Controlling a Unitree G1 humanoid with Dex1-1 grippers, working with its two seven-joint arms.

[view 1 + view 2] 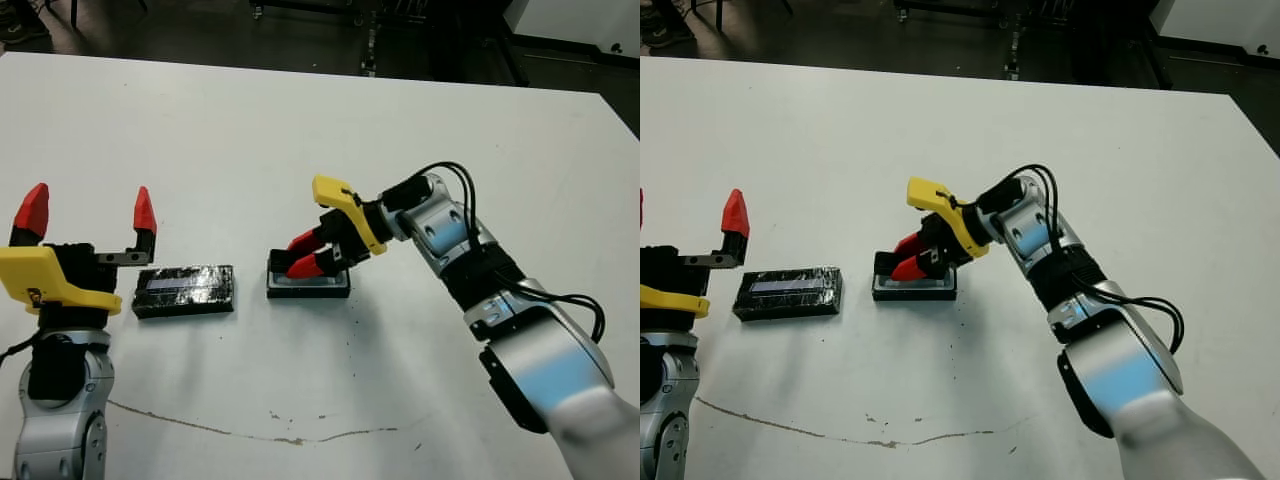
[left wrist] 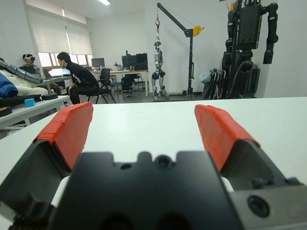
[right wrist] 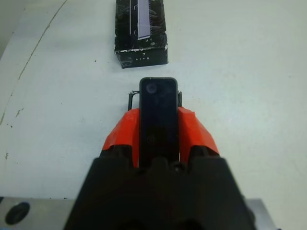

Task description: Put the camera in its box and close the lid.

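Now the right gripper (image 1: 312, 254) clamps the camera (image 3: 159, 115) over the box (image 1: 309, 285), mid-frame.
Left gripper (image 1: 88, 215), lower left, gapes empty; lid (image 1: 184, 290) lies on the worktop (image 1: 300, 130).

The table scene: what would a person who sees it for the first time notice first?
Probably the right gripper near the table's middle, its red fingers shut on the slim black camera just over the box. Next, the glossy black lid lying flat to the box's left, apart from it. The left gripper is raised at the near left edge, open and empty.
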